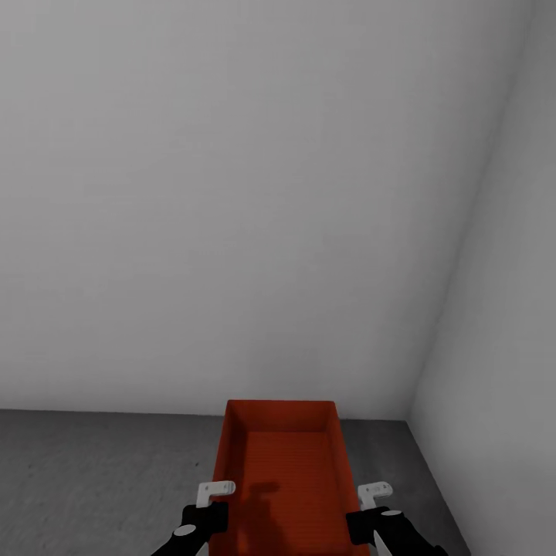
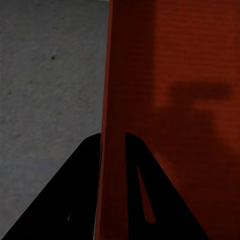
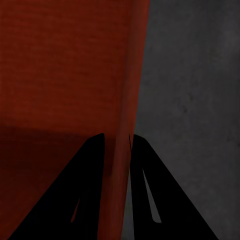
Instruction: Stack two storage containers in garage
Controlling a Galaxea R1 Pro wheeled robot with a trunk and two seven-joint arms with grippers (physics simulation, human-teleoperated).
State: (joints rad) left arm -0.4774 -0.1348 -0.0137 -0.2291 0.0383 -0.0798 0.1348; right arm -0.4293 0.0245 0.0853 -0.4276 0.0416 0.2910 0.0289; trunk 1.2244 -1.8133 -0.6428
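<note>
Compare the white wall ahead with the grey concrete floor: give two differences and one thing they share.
The plain white wall stands upright and looks smooth and even; the speckled dark grey concrete floor lies flat and looks rough and mottled. The wall is much lighter than the floor. Both are bare, and they meet in a straight line behind the red-orange plastic storage container.

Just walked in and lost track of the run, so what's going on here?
The robot holds one red-orange storage container with both arms in front of it. The left gripper pinches the container's left wall, and the right gripper pinches its right wall. Grey concrete floor lies beneath, and white walls meet in a corner ahead. Whether the container rests on the floor or hangs just above it cannot be told.
</note>
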